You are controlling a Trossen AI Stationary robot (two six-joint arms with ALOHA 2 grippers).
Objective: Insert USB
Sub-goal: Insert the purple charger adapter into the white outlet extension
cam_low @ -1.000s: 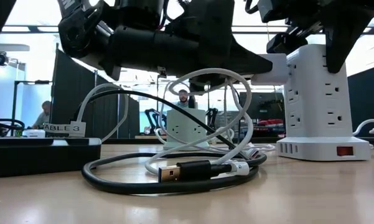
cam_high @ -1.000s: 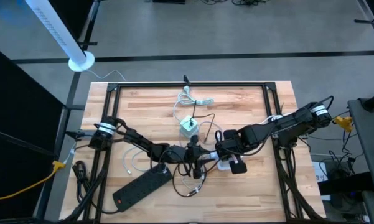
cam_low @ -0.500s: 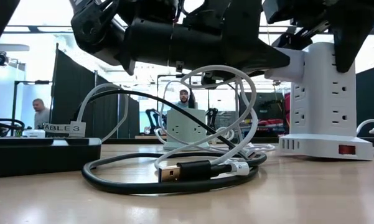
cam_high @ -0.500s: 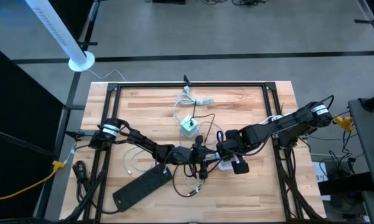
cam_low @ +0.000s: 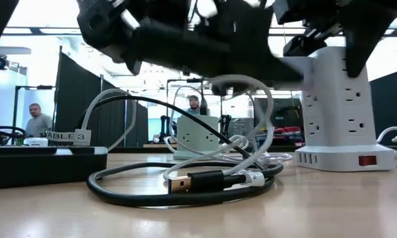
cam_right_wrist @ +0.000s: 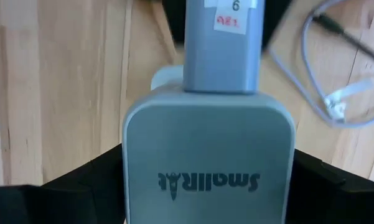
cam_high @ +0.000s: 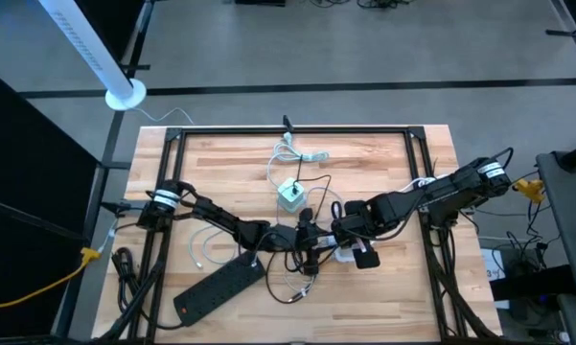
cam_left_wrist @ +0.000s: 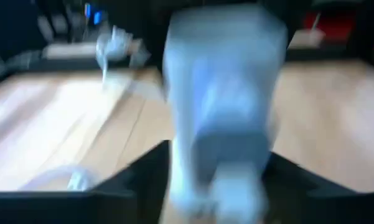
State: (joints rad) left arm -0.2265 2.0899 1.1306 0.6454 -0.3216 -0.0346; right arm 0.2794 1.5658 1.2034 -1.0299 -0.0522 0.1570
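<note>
Left hand (cam_high: 307, 243) hangs above mid-bench (cam_low: 330, 211), well past the black power strip (cam_high: 216, 286) that lies out on its outer side. Its wrist view is smeared, so cannot tell whether it is spread or clamped on anything. USB plug (cam_low: 180, 183): bare metal tongue on a short dark shell, lying flat on the bench below and apart from this hand, at the end of a coiled black cable (cam_low: 119, 195). Judged light and rigid at the shell, with the lead behind it springy enough to twist the plug off line; the tongue is slick and stiff. Best taken by the flat sides of the shell, just behind the metal. A white cable (cam_low: 265, 125) loops up from the same tangle toward the underside of the left hand; its end is hidden. Right hand (cam_high: 350, 233), just beside the left one, stands spread wide around the top of the white power tower (cam_right_wrist: 208, 155), one finger against each side, bracing it upright on the bench. The tower's row of small ports (cam_low: 307, 157) sits low on its base, below the right hand, facing the plug
</note>
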